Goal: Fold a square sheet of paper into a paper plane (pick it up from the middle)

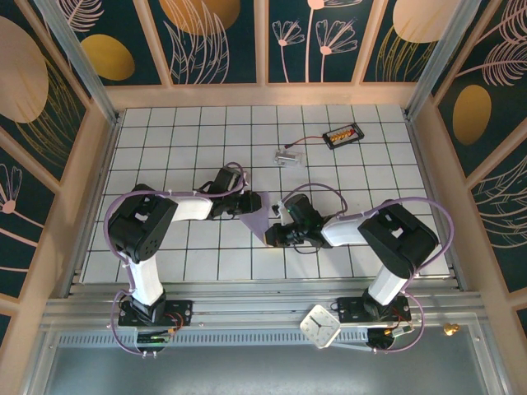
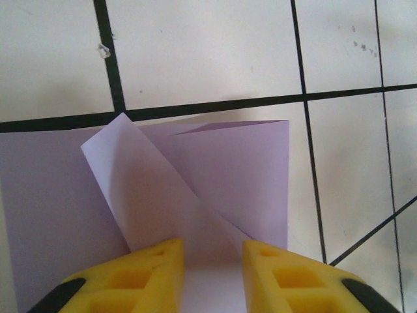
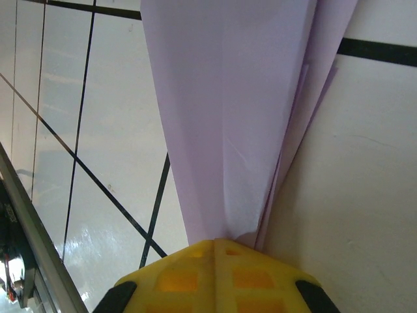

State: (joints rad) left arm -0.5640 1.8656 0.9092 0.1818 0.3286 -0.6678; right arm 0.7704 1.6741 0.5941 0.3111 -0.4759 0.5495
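The square sheet of paper (image 1: pixel 262 216) is lavender and folded into layers, and it lies on the tiles between my two grippers. In the left wrist view the sheet (image 2: pixel 221 163) shows a diagonal flap folded over a flat layer. My left gripper (image 2: pixel 213 259) stands open there, its yellow fingers apart, with the flap running into the gap between them. From above, the left gripper (image 1: pixel 248 203) is at the sheet's left edge. My right gripper (image 3: pixel 215 242) is shut on the narrow end of the folded sheet (image 3: pixel 228 117). Seen from above, the right gripper (image 1: pixel 274 234) is at the sheet's near right corner.
A small clear plastic piece with a wire (image 1: pixel 286 155) and a black holder with orange parts (image 1: pixel 342 135) lie further back on the tiled table (image 1: pixel 165 140). A white clock-like square (image 1: pixel 319 326) rests on the near rail. Wooden walls close in the sides.
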